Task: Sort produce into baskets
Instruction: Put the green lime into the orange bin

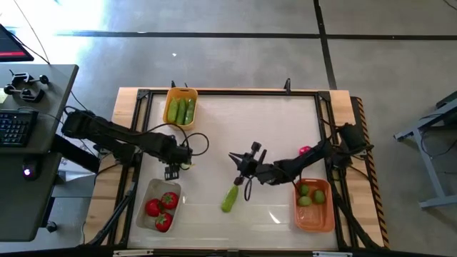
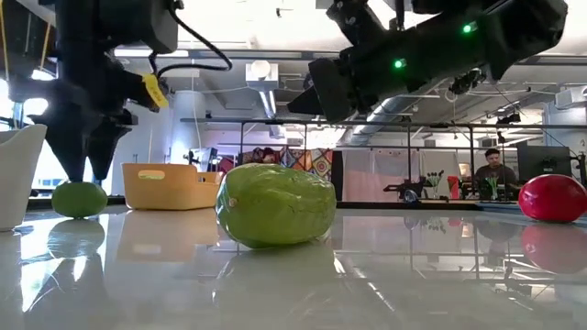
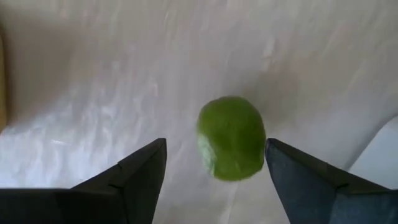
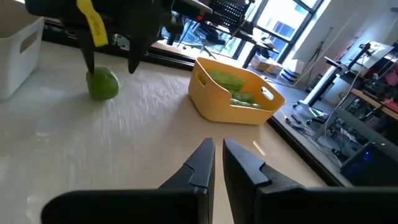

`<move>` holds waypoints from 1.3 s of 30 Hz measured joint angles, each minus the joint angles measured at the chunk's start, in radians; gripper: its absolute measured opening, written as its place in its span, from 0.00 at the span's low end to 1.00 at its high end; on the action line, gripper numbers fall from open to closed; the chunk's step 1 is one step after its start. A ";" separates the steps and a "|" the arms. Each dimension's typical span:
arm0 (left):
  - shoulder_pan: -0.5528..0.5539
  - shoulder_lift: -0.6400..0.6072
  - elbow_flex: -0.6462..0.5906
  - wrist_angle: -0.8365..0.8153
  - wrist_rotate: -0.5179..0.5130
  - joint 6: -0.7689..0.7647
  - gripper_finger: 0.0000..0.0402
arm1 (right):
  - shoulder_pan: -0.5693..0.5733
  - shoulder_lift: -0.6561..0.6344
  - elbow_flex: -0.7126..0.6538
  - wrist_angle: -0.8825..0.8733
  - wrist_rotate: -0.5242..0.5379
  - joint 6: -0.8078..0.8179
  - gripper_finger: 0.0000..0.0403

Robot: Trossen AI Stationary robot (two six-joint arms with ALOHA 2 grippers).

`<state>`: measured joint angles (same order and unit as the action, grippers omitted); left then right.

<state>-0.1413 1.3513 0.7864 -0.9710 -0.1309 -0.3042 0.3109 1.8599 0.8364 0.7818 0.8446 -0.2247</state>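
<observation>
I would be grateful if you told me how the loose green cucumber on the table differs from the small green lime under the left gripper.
The elongated green cucumber is long and larger; the small round green lime is ball-shaped and smaller. The cucumber lies mid-table with no fingers around it, near the shut right gripper; the lime sits between the open fingers of the left gripper. Both are green, resting on the white table, outside any basket.

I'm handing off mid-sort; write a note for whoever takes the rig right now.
Left tool: open, straddling a small round green lime on the white table, next to the clear bin.
Right tool: shut, empty, mid-table above the elongated green cucumber.
Done: cucumbers in the yellow-orange plastic bin, three red tomatoes in the clear plastic bin, limes in the darker orange bin.
Left: that lime, that cucumber and a red tomato lying on the table on the right arm's side.
</observation>
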 joint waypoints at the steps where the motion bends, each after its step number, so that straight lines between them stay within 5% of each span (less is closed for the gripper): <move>1: 0.003 -0.004 -0.015 0.017 0.010 0.000 0.64 | 0.006 0.000 0.000 0.000 0.012 0.000 0.05; 13: 0.003 -0.010 -0.119 0.101 0.048 -0.026 0.60 | 0.019 0.000 0.000 0.000 0.029 -0.003 0.05; 21: 0.001 -0.031 -0.120 0.224 0.248 0.033 0.35 | 0.041 0.000 0.000 0.000 0.008 -0.052 0.06; 29: 0.037 -0.055 -0.120 0.583 0.550 0.041 0.29 | 0.079 0.000 0.038 -0.038 -0.186 0.006 0.35; 34: 0.064 -0.030 -0.119 0.743 0.649 0.026 0.31 | 0.079 0.010 0.207 -0.301 -0.284 0.025 0.53; 39: 0.092 -0.011 -0.119 0.803 0.691 0.031 0.31 | 0.079 0.026 0.353 -0.538 -0.306 0.008 0.59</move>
<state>-0.0494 1.3408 0.6674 -0.1684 0.5604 -0.2735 0.3901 1.8854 1.1891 0.2436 0.5384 -0.2168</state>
